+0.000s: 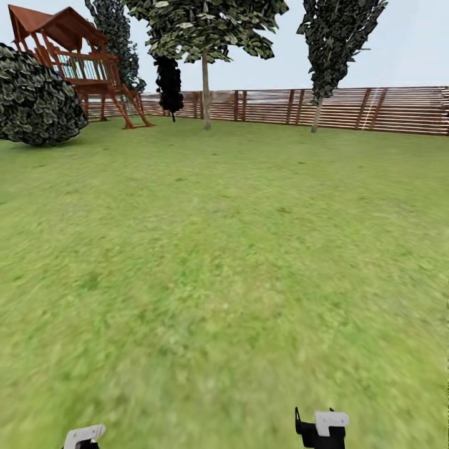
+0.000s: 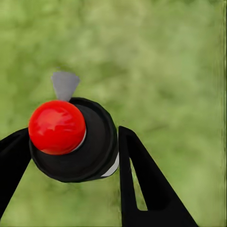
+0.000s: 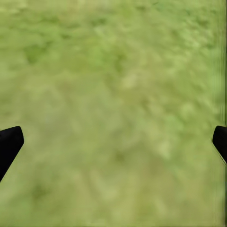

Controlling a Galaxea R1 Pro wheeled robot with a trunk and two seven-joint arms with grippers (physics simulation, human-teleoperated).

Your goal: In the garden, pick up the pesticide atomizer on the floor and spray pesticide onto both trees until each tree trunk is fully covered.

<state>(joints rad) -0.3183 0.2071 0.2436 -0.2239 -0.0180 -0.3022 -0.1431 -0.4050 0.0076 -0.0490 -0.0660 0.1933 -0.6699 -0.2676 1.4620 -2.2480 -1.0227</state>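
Ground: blurry green grass (image 1: 224,268) fills most of the head view, flat and mottled, running from the bottom edge up to the fence.
Boundary: brown slatted wooden fence (image 1: 349,109) crosses the upper part of the frame from behind the play structure to right edge, pale sky above it.
Trees: two with bare straight trunks stand just before the fence; left tree (image 1: 206,93) at upper centre, right tree (image 1: 317,115) at upper right, its trunk slightly tilted. Both are far from the robot.
Other plants: a round dark shrub (image 1: 37,96) at upper left; a narrow dark conifer (image 1: 168,84) near the left tree.
Play structure: red-brown wooden tower with roof (image 1: 75,59) at upper left, beside the shrub.
Head view, arms: white and black parts of the left arm (image 1: 84,436) and the right arm (image 1: 321,429) at the bottom edge; fingers are cut off there.
Left wrist view: left gripper (image 2: 71,156) grips the sprayer (image 2: 73,139) between its two black fingers; red round cap faces the camera, grey nozzle points away, grass beneath. The sprayer is off the ground, in the hand.
Right wrist view: right gripper (image 3: 113,142) spread wide, fingertips at opposite frame edges, nothing between them but grass.
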